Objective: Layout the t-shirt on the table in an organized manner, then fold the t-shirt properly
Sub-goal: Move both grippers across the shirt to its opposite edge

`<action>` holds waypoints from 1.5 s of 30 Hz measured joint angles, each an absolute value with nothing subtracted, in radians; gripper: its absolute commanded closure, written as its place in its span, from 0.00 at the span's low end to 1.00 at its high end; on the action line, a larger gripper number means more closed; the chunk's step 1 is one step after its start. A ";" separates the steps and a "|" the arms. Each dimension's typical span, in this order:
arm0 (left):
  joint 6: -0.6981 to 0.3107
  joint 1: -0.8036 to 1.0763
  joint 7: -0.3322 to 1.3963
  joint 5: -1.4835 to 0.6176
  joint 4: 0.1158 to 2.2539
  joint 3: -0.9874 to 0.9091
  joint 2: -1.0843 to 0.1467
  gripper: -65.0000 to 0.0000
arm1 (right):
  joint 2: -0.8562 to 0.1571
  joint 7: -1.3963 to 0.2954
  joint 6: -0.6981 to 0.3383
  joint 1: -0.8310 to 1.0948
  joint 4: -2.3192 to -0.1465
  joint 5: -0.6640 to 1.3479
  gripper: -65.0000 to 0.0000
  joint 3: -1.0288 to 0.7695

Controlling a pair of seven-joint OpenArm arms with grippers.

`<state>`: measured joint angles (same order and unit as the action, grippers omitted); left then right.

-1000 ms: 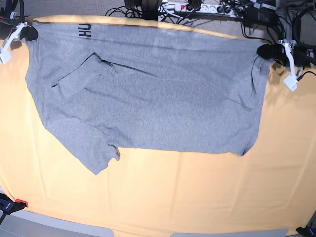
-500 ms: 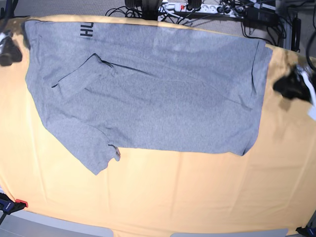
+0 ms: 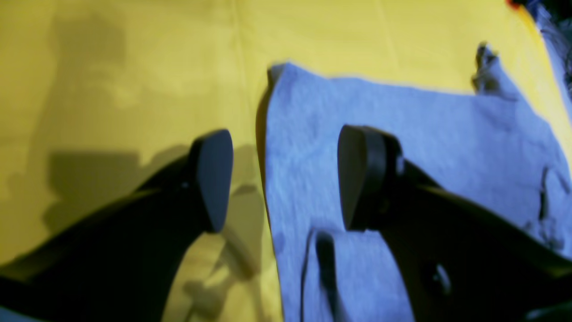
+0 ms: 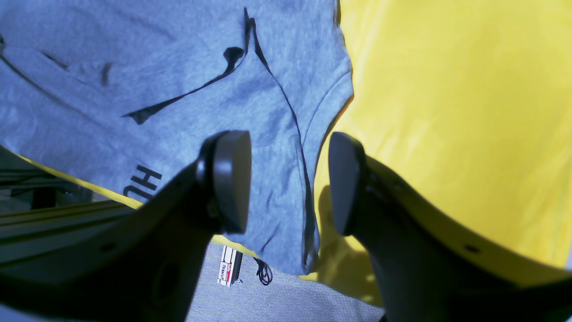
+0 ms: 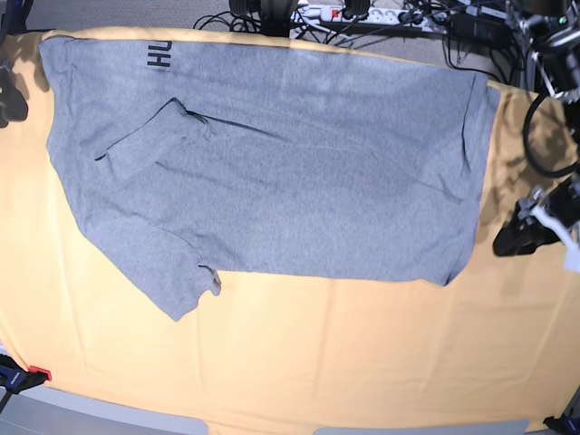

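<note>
The grey t-shirt (image 5: 272, 172) lies spread across the upper desk (image 5: 299, 362). Left gripper (image 3: 286, 179) and right gripper (image 4: 288, 183) hover above its side edges, jaws wide apart, empty.

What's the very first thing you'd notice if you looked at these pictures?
A big grey t-shirt spread across the far half of the yellow-orange table, with one sleeve folded onto its body and black letters at its far edge. At each side a robot gripper is open and holds nothing: the left gripper at the shirt's edge, the right gripper above the corner near the letters. A tangle of cables lies behind the table.
</note>
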<state>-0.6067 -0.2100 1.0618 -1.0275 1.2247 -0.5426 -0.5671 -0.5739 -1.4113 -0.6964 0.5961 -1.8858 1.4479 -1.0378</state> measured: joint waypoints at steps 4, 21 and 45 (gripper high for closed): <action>-0.595 -0.320 0.993 -0.934 1.054 -0.468 -0.540 0.41 | -0.574 -1.411 -0.696 0.596 -1.886 1.448 0.53 -1.038; -0.604 -0.563 0.670 -0.707 0.633 -0.252 -0.458 0.41 | -0.573 -1.412 -0.696 0.598 -1.886 1.448 0.53 -1.038; -0.716 -0.568 0.828 -0.831 0.615 -0.242 -0.358 1.00 | -0.455 -1.219 -0.694 0.378 -1.885 1.225 0.53 -0.966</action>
